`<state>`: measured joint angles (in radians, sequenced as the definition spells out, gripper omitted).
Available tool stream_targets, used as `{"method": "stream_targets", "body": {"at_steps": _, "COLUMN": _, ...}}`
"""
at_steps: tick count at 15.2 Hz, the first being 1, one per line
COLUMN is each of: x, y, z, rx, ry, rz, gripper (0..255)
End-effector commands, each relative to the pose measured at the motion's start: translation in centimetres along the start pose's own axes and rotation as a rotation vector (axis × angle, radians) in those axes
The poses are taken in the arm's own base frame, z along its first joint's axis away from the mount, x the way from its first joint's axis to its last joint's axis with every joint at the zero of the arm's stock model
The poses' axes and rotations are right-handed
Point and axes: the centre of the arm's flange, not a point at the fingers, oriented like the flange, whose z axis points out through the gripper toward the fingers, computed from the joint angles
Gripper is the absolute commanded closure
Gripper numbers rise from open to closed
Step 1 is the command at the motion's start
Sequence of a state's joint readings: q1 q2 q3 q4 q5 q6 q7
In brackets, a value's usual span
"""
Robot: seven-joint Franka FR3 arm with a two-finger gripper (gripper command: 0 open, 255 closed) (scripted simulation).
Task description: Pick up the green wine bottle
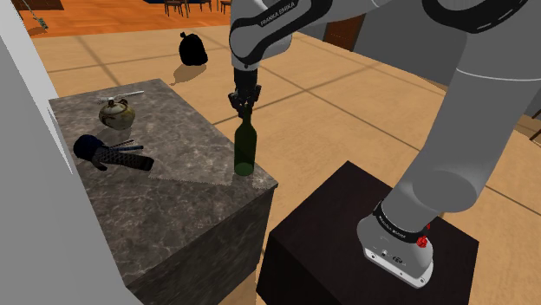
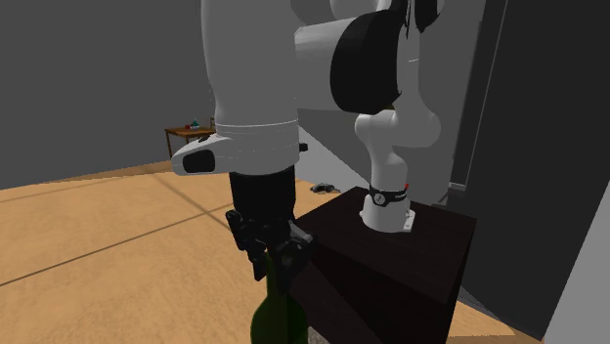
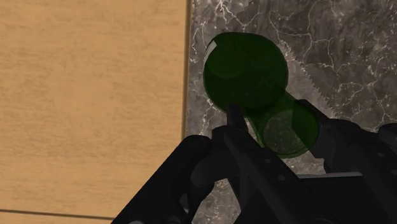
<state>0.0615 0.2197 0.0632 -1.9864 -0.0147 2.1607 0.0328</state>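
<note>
**Gripper (image 1: 244, 106) poised at the top of the upright bottle**

Wooden floor (image 1: 364, 95) spreads around the setup. The white Franka arm (image 1: 468, 104) rises from its black stand (image 1: 329, 217) at the shoulder view's lower right and reaches up and to the left, its hand pointing straight down. Beside the stand is a block-shaped, marble-patterned worktop (image 1: 173, 195).

The green wine bottle (image 1: 246, 149) stands upright on this worktop, close to the edge that faces the stand and near the corner. In the wrist view the marble edge runs just beside the bottle's body, with floor beyond it.

The bottle's long axis is vertical and the gripper lies directly above on that same line, level with the top of the neck. The wrist view looks down the bottle almost end-on. The bottle rests on the marble. I cannot tell whether the gripper has closed on the neck.

My judgement is that the coming move turns on this alignment: a firm hold on the neck, then a straight lift along the axis. Any sideways pull risks tipping the bottle over the nearby edge.

Well apart from it, toward the shoulder view's left, sit a small round lidded pot (image 1: 115, 113) and a dark brush-like tool (image 1: 108, 154).
</note>
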Motion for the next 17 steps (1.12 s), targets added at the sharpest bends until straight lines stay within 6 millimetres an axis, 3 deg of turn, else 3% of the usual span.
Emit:
{"method": "stream_targets", "body": {"at_steps": 1, "x": 0.0, "y": 0.0, "z": 0.1, "rx": 0.0, "ry": -0.001, "rz": 0.0, "gripper": 255}}
{"method": "stream_targets", "body": {"at_steps": 17, "x": -0.3, "y": 0.0, "z": -7.9, "rx": 0.0, "ry": -0.001, "rz": 0.0, "gripper": 255}}
